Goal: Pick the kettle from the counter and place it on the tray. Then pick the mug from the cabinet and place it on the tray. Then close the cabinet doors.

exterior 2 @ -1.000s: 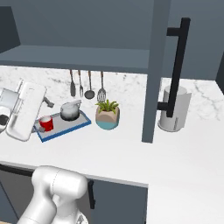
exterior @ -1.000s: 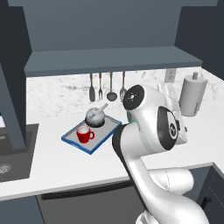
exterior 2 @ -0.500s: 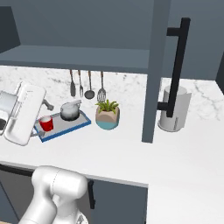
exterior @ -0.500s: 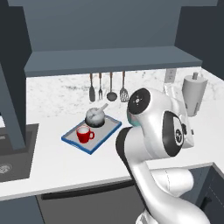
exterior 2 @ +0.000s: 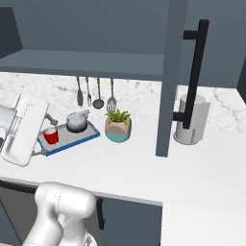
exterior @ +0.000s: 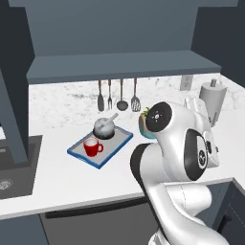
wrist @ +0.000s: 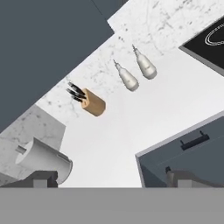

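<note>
The blue-rimmed tray (exterior: 117,143) (exterior 2: 89,137) lies on the white marble counter (exterior: 62,172). On it stand the silver kettle (exterior: 105,127) (exterior 2: 77,121) and the red mug (exterior: 92,147) (exterior 2: 50,136), side by side. Above, the dark cabinet is open, showing its bare shelf (exterior: 119,64). The left door (exterior: 14,95) and the right door (exterior 2: 169,77), with its black bar handle (exterior 2: 193,72), both stand out over the counter. My gripper (wrist: 111,179) is open and holds nothing. It looks down on the counter to the right of the tray, with a grey cylinder (wrist: 43,159) close by.
A plant pot (exterior 2: 117,127) stands just right of the tray and utensils (exterior: 117,95) hang on the wall behind. A dark sink (exterior: 16,162) is at the left. Further right are a knife block (wrist: 94,104), two bottles (wrist: 136,71), a hob (wrist: 210,39) and a drawer front (wrist: 192,144).
My arm has turned slightly, its hand swinging a little to the right, away from the tray. Kettle, mug, tray and doors have not moved.
</note>
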Tool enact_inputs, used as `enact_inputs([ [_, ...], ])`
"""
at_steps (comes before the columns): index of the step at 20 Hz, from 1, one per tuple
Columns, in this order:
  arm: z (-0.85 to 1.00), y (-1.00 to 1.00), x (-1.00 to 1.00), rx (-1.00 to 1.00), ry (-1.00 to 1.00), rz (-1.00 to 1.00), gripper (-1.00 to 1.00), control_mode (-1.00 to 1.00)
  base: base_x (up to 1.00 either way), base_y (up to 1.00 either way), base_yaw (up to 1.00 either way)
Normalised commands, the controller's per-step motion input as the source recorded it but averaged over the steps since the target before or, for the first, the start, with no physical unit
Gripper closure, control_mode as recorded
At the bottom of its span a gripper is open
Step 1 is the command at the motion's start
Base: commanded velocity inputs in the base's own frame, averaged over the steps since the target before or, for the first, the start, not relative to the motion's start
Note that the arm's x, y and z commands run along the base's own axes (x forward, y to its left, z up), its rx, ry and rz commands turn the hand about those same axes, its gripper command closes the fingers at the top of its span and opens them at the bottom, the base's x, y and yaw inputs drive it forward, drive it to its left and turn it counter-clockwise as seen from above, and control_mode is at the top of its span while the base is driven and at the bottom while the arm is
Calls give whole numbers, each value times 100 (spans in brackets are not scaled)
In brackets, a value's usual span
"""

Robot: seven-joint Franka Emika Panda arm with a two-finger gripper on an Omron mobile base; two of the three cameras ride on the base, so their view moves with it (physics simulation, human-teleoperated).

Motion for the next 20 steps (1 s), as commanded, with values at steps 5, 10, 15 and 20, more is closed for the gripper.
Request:
enact_inputs([
  [5,0,-12,-12,-4,0,0,-100,-100,0,0,0],
  [10,0,-26,-13,-4,0,-3,-100,-100,0,0,0],
  [15,0,-36,-10,-1,0,-6,-100,-100,0,0,0],
  [20,0,-33,-15,0,0,-9,-100,-100,0,0,0],
])
